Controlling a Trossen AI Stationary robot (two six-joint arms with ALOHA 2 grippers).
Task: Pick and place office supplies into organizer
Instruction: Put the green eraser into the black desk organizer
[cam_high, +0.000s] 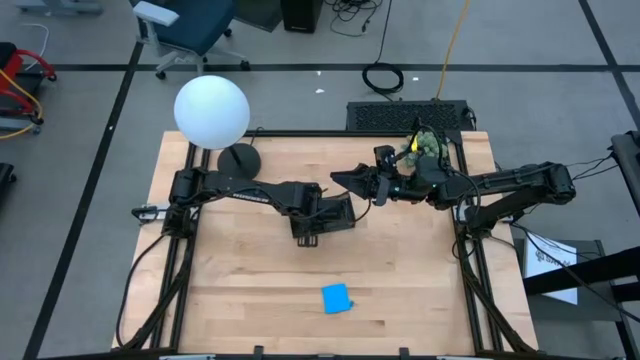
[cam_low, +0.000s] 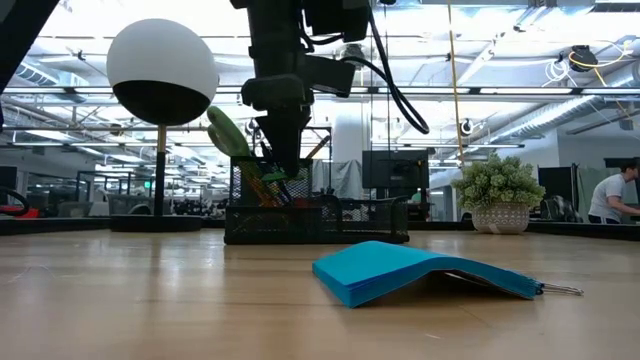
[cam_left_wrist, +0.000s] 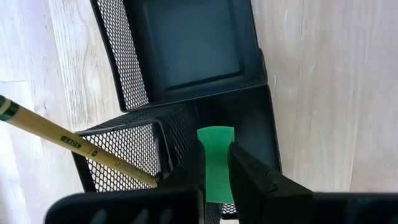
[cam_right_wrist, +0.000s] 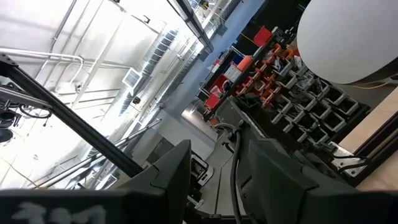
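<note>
At frame center, the left gripper (cam_left_wrist: 216, 163) clenches a small green piece (cam_left_wrist: 215, 162) above the black mesh organizer (cam_high: 325, 213); the right gripper (cam_high: 352, 180), fingers parted and empty, hovers just right of it.

A blue note pad (cam_high: 336, 298) lies at lower center of the table.

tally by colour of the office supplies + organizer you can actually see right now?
Green: 1, flat green piece between the left pincer's fingers, over the organizer
Tan: 1, pencil leaning in the organizer
Blue: 1, note pad lying on the table
Black: 1, mesh organizer
Total: 4. More items stand in the organizer in the low view, too cluttered to count.
</note>
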